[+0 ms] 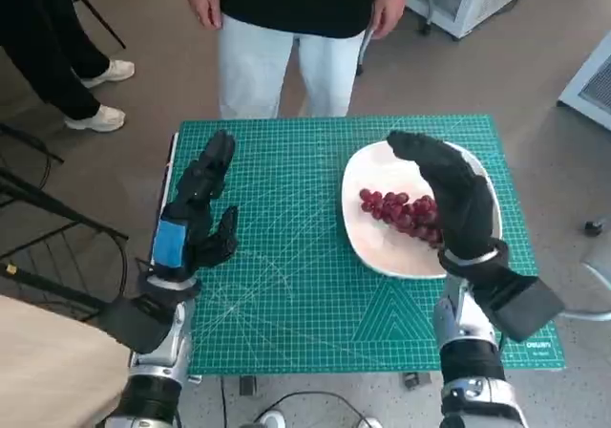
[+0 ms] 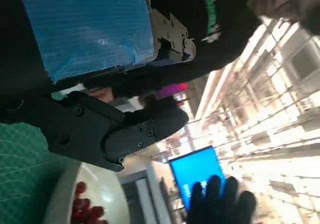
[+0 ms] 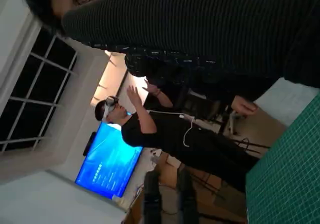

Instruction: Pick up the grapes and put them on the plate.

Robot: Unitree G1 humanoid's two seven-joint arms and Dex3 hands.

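A bunch of dark red grapes (image 1: 396,210) lies on the white oval plate (image 1: 372,237) at the right of the green cutting mat (image 1: 286,256). My right hand (image 1: 449,194) in the black glove hovers above the plate's right half with its fingers stretched out, holding nothing. My left hand (image 1: 200,208), blue tape on its back, is raised over the mat's left side, fingers apart and empty. In the left wrist view the grapes (image 2: 82,211) and the plate (image 2: 107,194) show beyond the black fingers (image 2: 130,129), and the gloved right hand (image 2: 217,201) appears further off.
A person in a black top and white trousers (image 1: 286,55) stands at the table's far edge. Another person's legs and white shoes (image 1: 95,94) are at the upper left. A black chair frame (image 1: 48,218) stands left of the table.
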